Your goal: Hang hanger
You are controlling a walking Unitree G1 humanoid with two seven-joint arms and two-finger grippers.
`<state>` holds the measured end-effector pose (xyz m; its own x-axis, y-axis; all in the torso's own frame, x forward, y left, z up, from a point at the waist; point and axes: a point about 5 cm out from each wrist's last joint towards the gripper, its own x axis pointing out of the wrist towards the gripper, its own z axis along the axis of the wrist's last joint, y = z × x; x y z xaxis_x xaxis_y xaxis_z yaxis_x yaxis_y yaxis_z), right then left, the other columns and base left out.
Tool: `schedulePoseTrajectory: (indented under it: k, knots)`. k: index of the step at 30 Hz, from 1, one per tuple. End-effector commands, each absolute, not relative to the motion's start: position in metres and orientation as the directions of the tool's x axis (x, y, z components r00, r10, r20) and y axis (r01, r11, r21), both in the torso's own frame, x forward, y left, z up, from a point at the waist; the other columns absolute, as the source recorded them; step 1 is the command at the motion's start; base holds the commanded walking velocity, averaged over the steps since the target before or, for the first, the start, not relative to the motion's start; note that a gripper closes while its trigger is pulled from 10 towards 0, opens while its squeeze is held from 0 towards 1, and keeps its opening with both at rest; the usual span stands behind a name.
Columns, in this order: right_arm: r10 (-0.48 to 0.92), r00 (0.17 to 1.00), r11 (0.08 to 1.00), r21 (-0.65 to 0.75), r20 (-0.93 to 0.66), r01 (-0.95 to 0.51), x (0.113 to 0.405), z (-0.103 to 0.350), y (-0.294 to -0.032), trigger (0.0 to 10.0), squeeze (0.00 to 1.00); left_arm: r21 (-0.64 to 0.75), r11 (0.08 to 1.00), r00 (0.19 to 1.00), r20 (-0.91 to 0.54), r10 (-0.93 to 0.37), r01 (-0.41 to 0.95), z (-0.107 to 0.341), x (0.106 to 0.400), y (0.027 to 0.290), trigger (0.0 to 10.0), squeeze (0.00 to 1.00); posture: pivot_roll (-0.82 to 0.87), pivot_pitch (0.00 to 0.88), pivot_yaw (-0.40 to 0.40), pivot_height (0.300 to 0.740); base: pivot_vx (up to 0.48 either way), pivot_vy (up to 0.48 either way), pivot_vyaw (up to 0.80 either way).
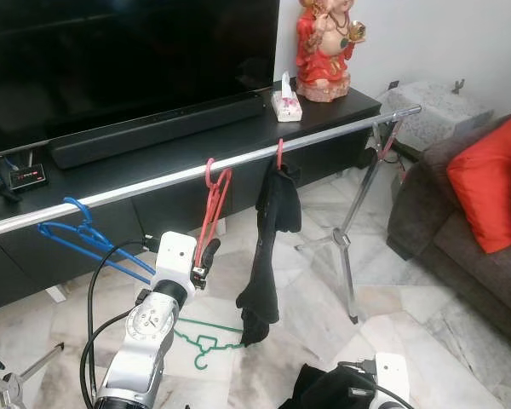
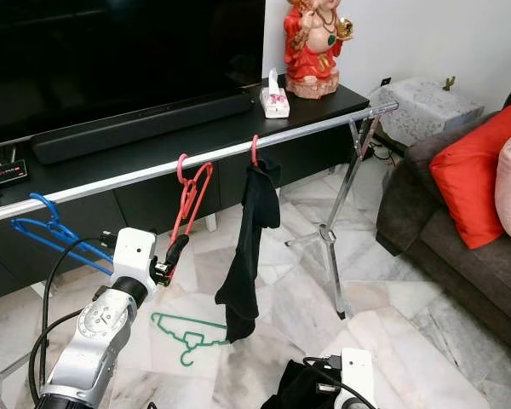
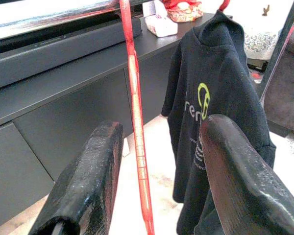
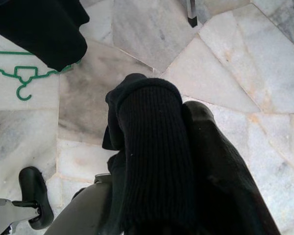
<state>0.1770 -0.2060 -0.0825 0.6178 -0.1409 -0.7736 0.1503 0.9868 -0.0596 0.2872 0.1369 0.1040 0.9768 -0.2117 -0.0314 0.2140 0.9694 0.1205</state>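
A red hanger hangs by its hook on the chrome rail. My left gripper is raised to the hanger's lower part and stands open. In the left wrist view the red hanger bar runs between the two fingers without being clamped. Further right on the rail a black shirt hangs from another hanger. Low at the front, my right gripper is shut on a black ribbed garment. A green hanger lies on the marble floor.
A blue hanger hangs left on the rail. Behind stands a black TV console with a soundbar, tissue box and red statue. The rail's tripod leg and a grey sofa with a red cushion are at the right.
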Motion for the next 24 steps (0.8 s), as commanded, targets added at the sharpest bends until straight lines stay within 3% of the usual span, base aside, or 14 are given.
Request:
schedulePoseTrajectory:
  k: [1, 24]
  knots:
    - [-0.144, 0.625, 0.987, -0.066, -0.767, 0.146, 0.1782, -0.0813, -0.2083, 10.0, 0.00, 0.131, 0.967, 0.976, -0.045, -0.213, 0.217, 0.1035, 0.2874, 0.1359, 10.0, 0.00, -0.07, 0.018, -0.048, 0.740, 0.240, 0.000, 0.00]
    - [-0.138, 0.629, 0.988, -0.058, -0.765, 0.145, 0.1797, -0.0809, -0.2066, 10.0, 0.00, 0.136, 0.968, 0.978, -0.041, -0.207, 0.211, 0.1050, 0.2870, 0.1400, 10.0, 0.00, -0.06, 0.026, -0.046, 0.740, 0.264, 0.000, 0.00]
